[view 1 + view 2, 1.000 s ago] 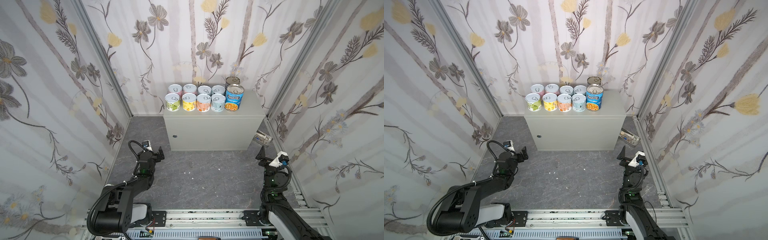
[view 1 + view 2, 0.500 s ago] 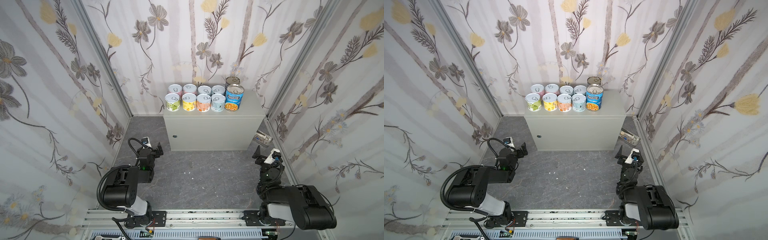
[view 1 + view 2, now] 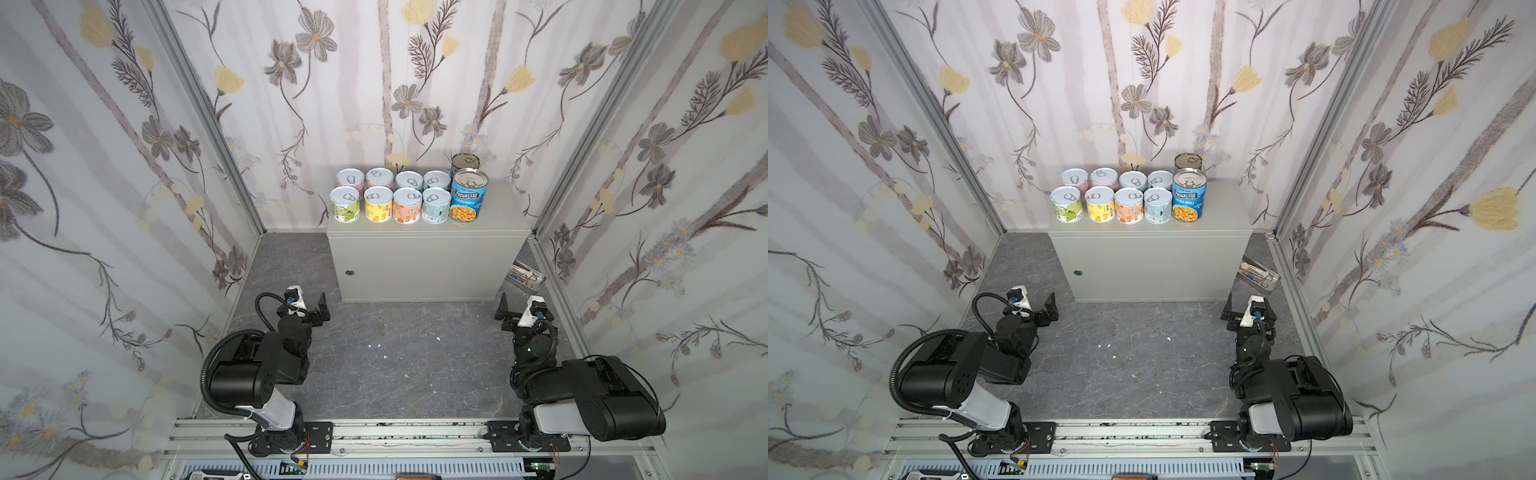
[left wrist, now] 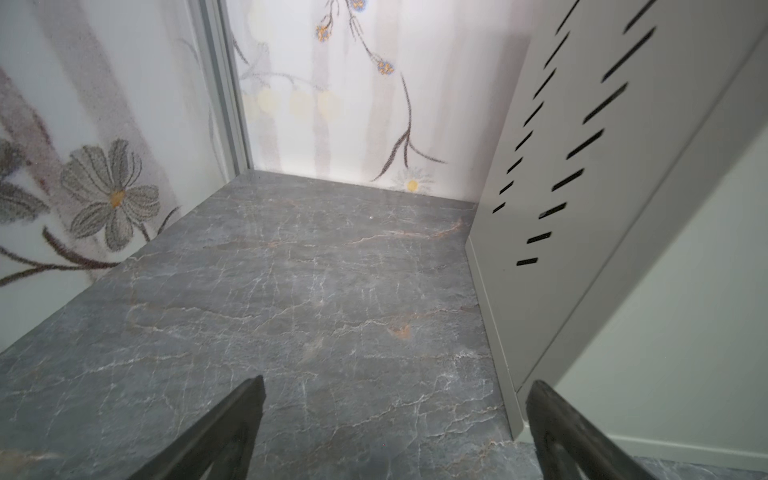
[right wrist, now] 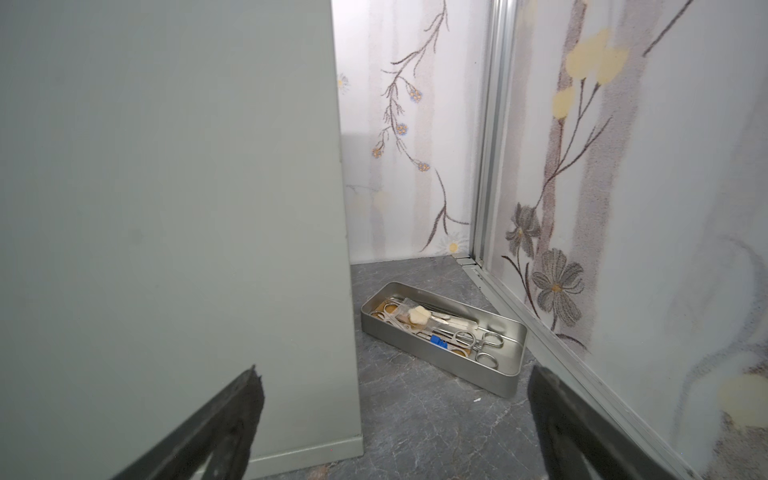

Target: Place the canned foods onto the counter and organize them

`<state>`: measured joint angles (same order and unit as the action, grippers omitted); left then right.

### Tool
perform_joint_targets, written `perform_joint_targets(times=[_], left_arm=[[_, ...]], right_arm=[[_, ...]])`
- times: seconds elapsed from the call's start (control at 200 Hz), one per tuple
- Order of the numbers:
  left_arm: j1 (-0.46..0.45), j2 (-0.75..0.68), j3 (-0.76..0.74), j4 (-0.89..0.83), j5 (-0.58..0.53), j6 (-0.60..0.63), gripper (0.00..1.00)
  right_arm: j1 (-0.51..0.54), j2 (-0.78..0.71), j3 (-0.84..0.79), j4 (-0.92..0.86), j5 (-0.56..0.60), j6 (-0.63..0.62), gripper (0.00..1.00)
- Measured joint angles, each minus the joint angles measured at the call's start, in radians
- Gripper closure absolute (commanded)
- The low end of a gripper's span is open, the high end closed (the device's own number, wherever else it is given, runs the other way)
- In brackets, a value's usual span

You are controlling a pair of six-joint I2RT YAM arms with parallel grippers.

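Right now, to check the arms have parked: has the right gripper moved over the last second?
Yes. The right gripper has shifted slightly left in both top views, closer to the counter's near right corner and the tray.

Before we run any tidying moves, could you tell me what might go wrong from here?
The short cans stand packed together near the counter's front edge; a nudge to one could topple a neighbour off. The metal tray lies on the floor ahead of the right pincer, so a forward reach there may strike it.
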<state>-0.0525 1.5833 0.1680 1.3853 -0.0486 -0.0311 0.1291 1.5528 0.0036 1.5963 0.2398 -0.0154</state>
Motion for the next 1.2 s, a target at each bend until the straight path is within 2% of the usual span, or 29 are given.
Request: perform_joint_targets(times=[0.09, 0.255, 0.415, 0.565, 1.199], left_arm=[[-0.003, 0.003, 0.027, -0.011, 0.003, 0.008, 0.0], [0.053, 0.003, 0.075, -0.046, 0.034, -0.004, 0.0], [0.052, 0.003, 0.077, -0.074, 0.064, -0.018, 0.0], [0.052, 0.003, 0.077, -0.076, 0.068, -0.018, 0.0], [0.05, 0.003, 0.077, -0.076, 0.068, -0.018, 0.0]], right_arm=[[0.007, 0.015, 0.0, 0.0, -0.005, -0.017, 0.0], [-0.005, -0.017, 0.038, -0.021, -0.008, -0.024, 0.0], [-0.112, -0.044, 0.208, -0.201, -0.104, 0.022, 0.0], [-0.126, -0.039, 0.206, -0.281, -0.167, 0.044, 0.0], [-0.122, -0.04, 0.2, -0.3, -0.185, 0.052, 0.0]])
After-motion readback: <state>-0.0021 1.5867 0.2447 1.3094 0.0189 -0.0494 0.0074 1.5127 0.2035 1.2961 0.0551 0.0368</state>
